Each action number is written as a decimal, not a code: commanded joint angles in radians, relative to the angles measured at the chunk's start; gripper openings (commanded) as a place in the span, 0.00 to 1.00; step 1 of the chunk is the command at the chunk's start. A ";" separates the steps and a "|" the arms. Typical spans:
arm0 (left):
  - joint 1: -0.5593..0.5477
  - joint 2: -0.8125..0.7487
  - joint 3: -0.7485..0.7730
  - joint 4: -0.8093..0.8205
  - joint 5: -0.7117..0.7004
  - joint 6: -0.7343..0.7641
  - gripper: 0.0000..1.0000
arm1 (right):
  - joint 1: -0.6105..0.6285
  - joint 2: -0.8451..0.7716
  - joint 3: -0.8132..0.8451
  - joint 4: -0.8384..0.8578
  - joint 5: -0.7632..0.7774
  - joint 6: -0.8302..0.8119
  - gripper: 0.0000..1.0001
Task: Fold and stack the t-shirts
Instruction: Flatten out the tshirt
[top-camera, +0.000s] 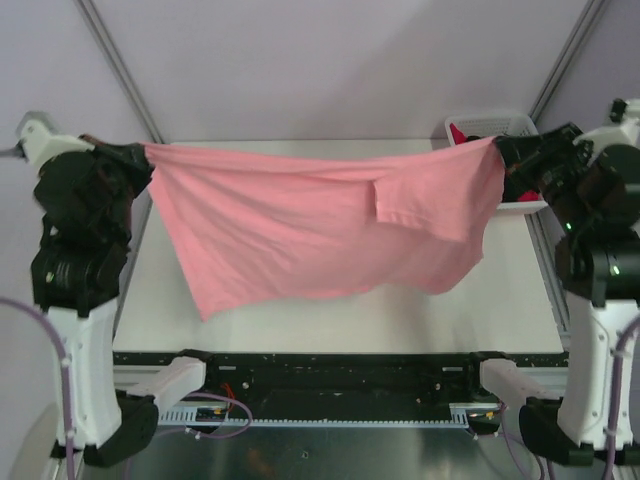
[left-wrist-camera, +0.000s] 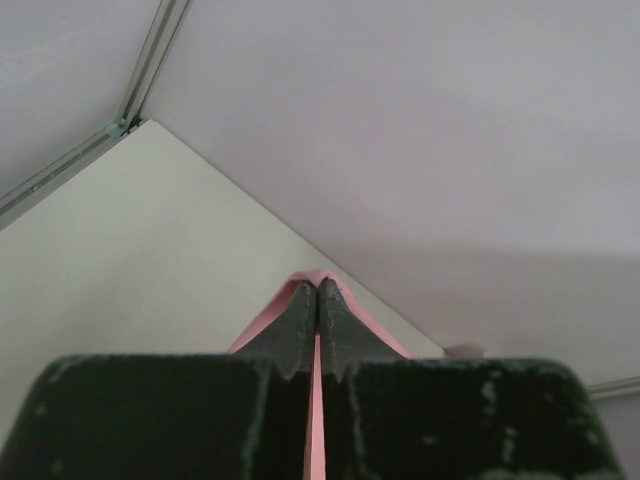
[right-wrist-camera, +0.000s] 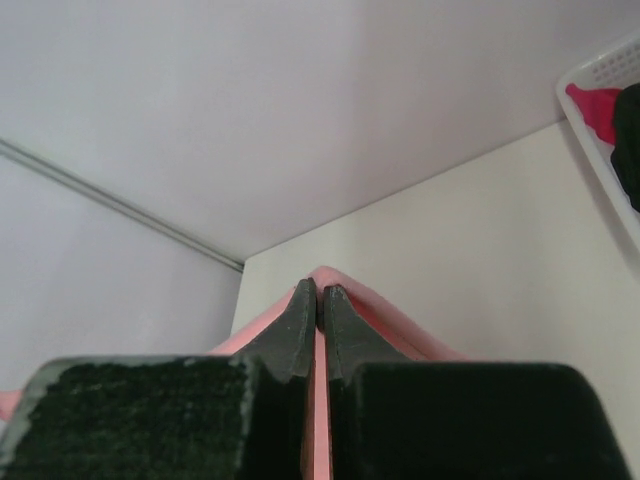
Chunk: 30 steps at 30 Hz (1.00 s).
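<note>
A white desk (top-camera: 400, 315) is sitting between pale lilac walls (top-camera: 330, 60). The left gripper (top-camera: 143, 157) and right gripper (top-camera: 500, 150) are each pinching the salmon-pink t-shirt (top-camera: 320, 220) tight, holding it spread above the desk from left edge to right edge.

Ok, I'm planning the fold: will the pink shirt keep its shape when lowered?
Probably not: the pink shirt sags and drapes between the left gripper and right gripper, so floppy. Likely light, since two edge pinches carry it.

Salmon-pink t-shirt (top-camera: 310, 230) stretched aloft, sagging.
</note>
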 joint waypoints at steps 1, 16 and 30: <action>0.027 0.155 0.022 0.095 0.005 0.044 0.00 | -0.003 0.134 -0.077 0.214 0.004 0.014 0.00; 0.232 0.770 0.710 0.191 0.291 0.024 0.00 | -0.004 0.693 0.609 0.239 0.007 0.029 0.00; 0.286 0.546 -0.053 0.205 0.282 0.055 0.00 | -0.003 0.507 -0.132 0.302 -0.141 0.063 0.00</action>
